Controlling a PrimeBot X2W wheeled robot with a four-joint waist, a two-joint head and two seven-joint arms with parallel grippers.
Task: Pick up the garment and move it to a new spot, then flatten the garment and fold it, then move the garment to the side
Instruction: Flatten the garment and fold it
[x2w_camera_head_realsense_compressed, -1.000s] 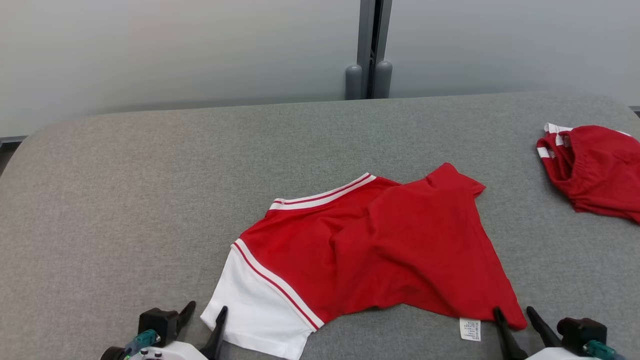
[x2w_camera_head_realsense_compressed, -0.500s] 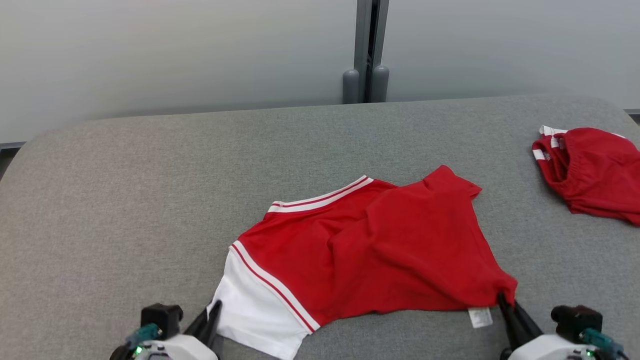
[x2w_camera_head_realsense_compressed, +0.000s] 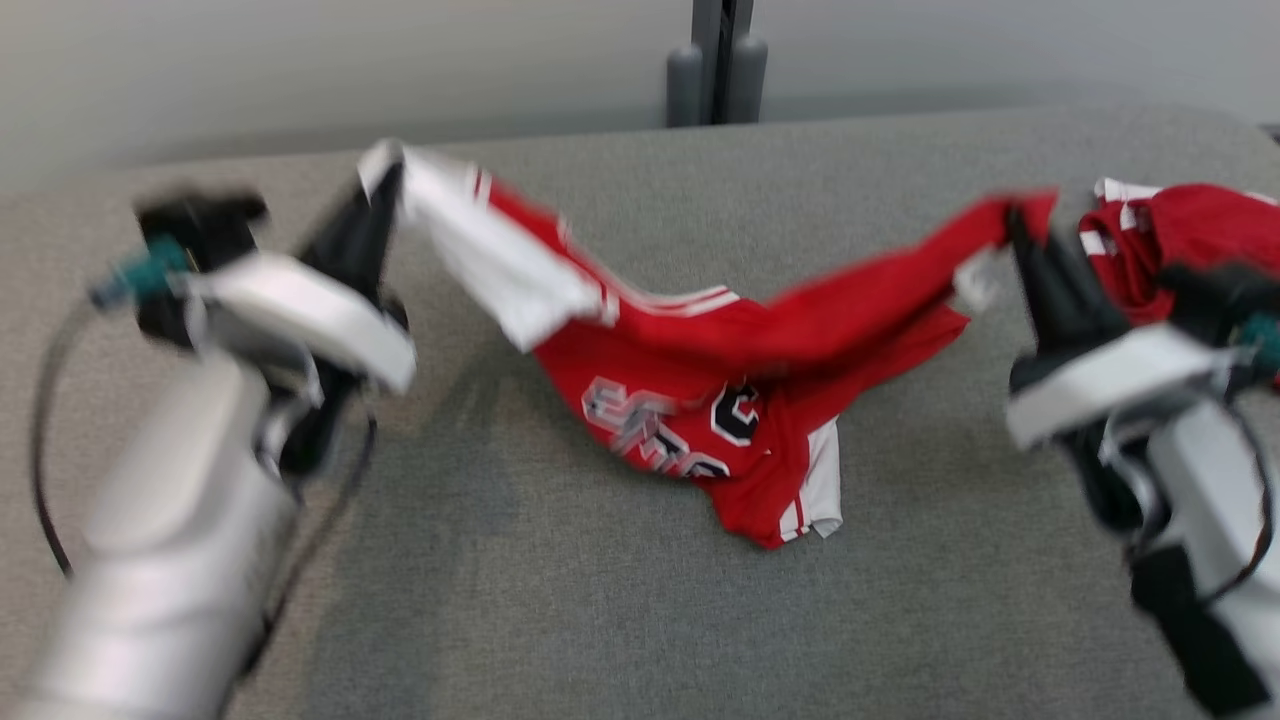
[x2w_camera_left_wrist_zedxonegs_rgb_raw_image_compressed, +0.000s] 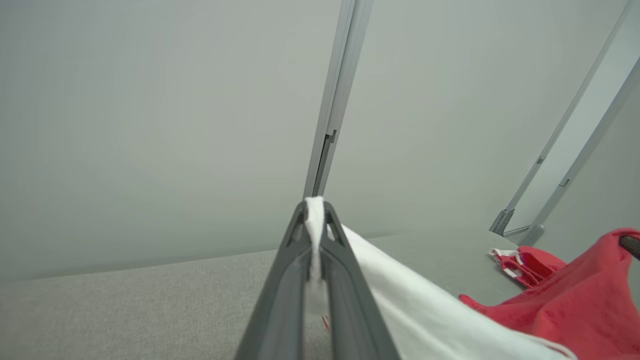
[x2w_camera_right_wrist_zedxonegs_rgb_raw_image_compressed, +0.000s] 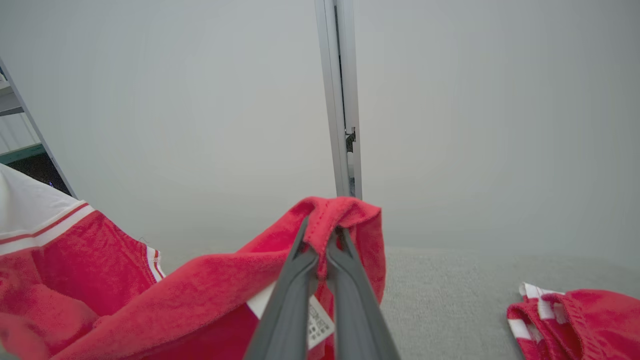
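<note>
Red and white, the garment (x2w_camera_head_realsense_compressed: 700, 390) hung stretched between both arms over the grey table (x2w_camera_head_realsense_compressed: 500, 600), its middle sagging low. The left end effector (x2w_camera_left_wrist_zedxonegs_rgb_raw_image_compressed: 314, 210) was clamped on its white corner, the right end effector (x2w_camera_right_wrist_zedxonegs_rgb_raw_image_compressed: 323, 235) on a red corner. Far right lay a second garment (x2w_camera_head_realsense_compressed: 1190, 225).

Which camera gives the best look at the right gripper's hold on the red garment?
The right wrist view: the right gripper is shut on a bunched red edge of the garment, sharp and close. The head view shows that grip motion-blurred; the left wrist view catches a dark fingertip at the red corner.
</note>
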